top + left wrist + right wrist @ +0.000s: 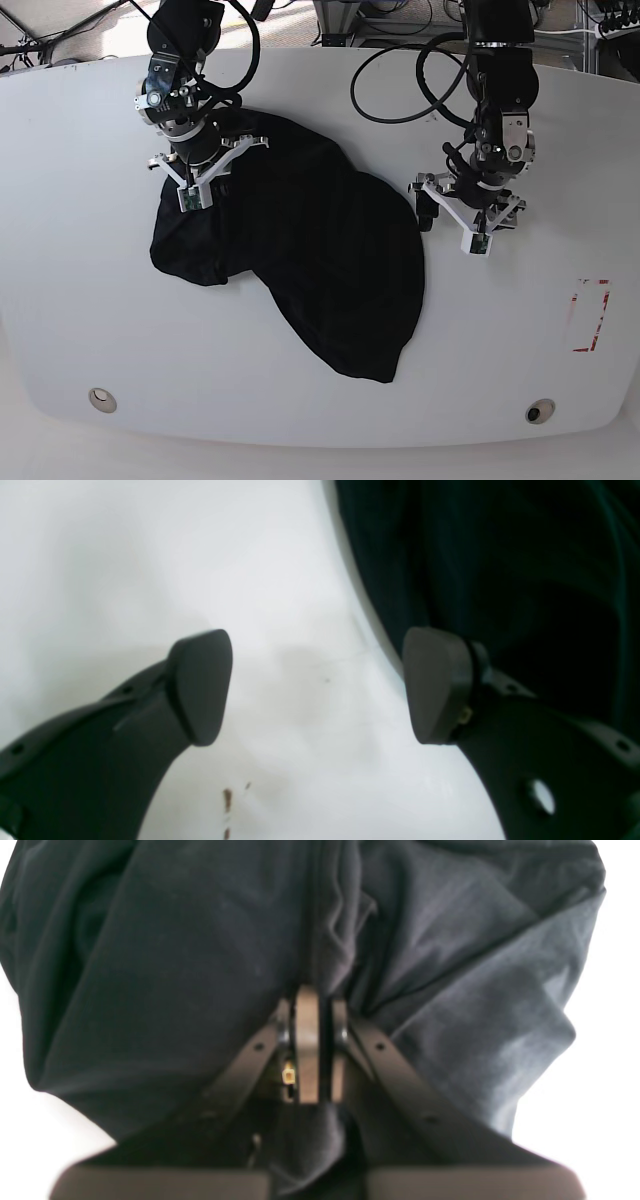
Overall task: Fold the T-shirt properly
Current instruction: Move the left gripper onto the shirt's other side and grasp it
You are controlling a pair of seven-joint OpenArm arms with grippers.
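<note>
Base view, nearest part first. Two round metal discs, the left-hand one (pixel 102 400) and the right-hand one (pixel 540 411), lie near the front corners of the white bench (pixel 200 360). Between them, and somewhat farther back, the black T-shirt (pixel 345 260) reaches its nearest point in a blunt, narrowed end. Beyond this the cloth widens and runs diagonally toward the far left of the view, where it is bunched; a second lobe hangs out on the left side. To the right of the cloth, well apart from it, red marks (pixel 600 315) form a broken outline on the bench.

Farther back are the two sets of fingers. The left fingers (pixel 205 690) are released and spread wide, with nothing between them; they are placed at the side edge of the T-shirt, and in the left wrist view one of them overlaps that edge while the other lies over bare white surface. The right fingers (pixel 307 1045) are shut and empty above the T-shirt, the cloth extending to both sides of them, with creases and overlapping layers on the right of the right wrist view.

Behind the fingers rise the black left arm (pixel 500 90) and right arm (pixel 185 90). Dark cables (pixel 385 119) loop around both arms, and more lie beyond the far edge of the bench.
</note>
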